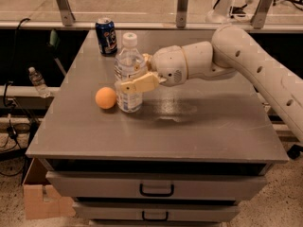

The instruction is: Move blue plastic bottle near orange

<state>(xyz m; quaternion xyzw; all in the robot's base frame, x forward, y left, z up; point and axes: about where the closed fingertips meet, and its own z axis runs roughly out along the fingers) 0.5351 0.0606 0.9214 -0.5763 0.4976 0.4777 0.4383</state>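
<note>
Gripper (135, 79) clasping blue plastic bottle (129, 74), beside orange (105, 98)

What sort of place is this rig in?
Probably a robotics lab or test bay: a grey drawer cabinet as worktop, loose cables on the floor, a cardboard box beside it. The gripper grips the blue plastic bottle next to the orange.

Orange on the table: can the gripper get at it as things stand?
Probably not directly: the gripper is shut on the blue plastic bottle, which stands between it and the orange. Above the orange nothing blocks, once it lets go.
</note>
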